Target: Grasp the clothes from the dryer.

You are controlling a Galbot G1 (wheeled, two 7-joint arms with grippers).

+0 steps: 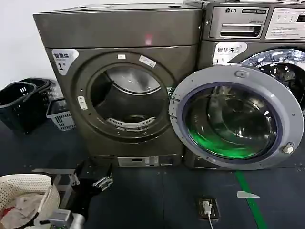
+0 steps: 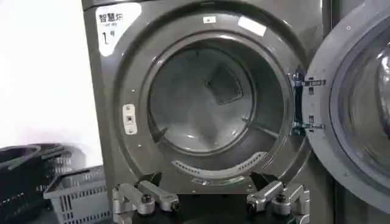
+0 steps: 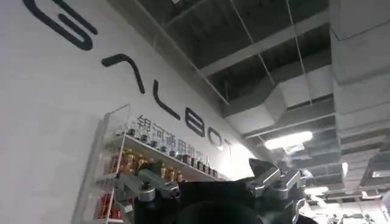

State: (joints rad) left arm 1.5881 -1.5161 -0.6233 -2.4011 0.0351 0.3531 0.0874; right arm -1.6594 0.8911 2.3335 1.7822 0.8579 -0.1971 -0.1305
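The bronze-grey dryer stands ahead with its sticker marked "1". Its round door is swung wide open to the right. Through the porthole I see bare metal drum walls and a lifter rib; the clothes are out of view. My left gripper hangs low in front of the dryer's base, below the porthole. In the left wrist view the left gripper is open, fingers wide apart with nothing between them. My right gripper points up at a ceiling and a wall shelf, open and empty.
An LG machine stands right of the dryer, partly behind the open door. Black baskets and a grey crate sit on the left floor. A white woven basket with pale laundry is near my left arm. A floor socket lies beside a green stripe.
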